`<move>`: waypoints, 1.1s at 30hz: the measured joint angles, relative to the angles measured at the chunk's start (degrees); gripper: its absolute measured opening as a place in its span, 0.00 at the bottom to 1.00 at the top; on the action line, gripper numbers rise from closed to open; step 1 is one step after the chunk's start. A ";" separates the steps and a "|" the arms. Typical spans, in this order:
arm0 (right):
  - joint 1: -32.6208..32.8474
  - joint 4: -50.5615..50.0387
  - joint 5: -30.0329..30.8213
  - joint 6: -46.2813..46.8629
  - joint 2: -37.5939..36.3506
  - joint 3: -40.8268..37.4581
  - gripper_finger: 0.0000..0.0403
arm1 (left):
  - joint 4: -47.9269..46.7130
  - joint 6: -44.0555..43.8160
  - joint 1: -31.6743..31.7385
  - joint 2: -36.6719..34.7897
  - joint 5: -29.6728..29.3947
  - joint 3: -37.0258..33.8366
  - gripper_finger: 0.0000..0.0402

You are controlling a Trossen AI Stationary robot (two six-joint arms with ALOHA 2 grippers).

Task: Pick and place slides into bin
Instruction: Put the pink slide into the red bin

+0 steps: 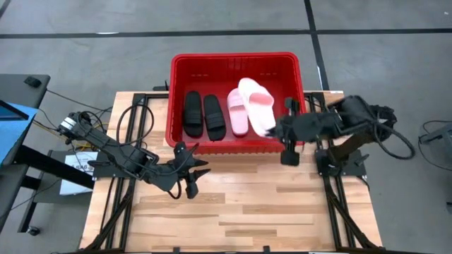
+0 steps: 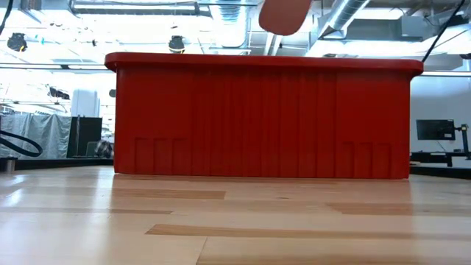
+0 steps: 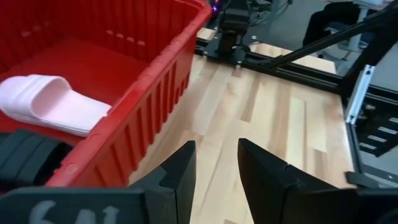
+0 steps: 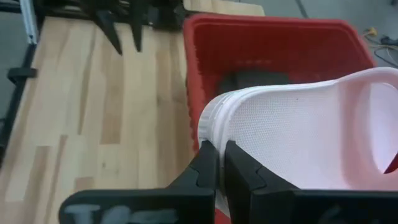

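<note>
On the wooden table (image 1: 233,197), the red bin (image 1: 180,70) stands at the far side, its long axis running left to right between the two arms. It already holds three slides on its floor: two black slides (image 1: 204,115) lying side by side in the left half, and one pink slide (image 1: 238,113) just beside them, all with their long axes pointing across the bin's short way.

The fourth slide, the held pink slide (image 1: 258,104), hangs above the bin's right half, tilted, its heel toward the near wall and its toe toward the far wall. The right gripper (image 4: 221,163) is clenched on the edge of its sole, as the right wrist view shows, and sits just over the bin's near right rim. By this reading, the coming move is to carry the slide on to the bin's far right corner, before a release: the slide is already over the bin's open floor, just to the right of the resting pink one, so dropping it should land it inside.

The left gripper (image 3: 216,168) waits high over the table just before the bin's near wall, fingers parted and holding nothing.
</note>
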 joint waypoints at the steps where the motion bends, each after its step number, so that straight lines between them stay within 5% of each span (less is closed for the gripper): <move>1: -1.40 -0.03 -0.99 -1.17 -0.18 0.00 0.00 | -0.15 0.06 0.02 0.00 -0.52 0.00 0.27; 23: -37.55 -1.72 -22.62 -26.32 -0.81 -0.94 0.00 | -5.93 6.79 11.29 -0.20 -1.85 0.00 0.27; 33: -48.03 3.26 -27.82 -32.31 -0.72 -13.24 0.00 | -5.91 12.81 19.35 -0.20 -2.24 0.00 0.27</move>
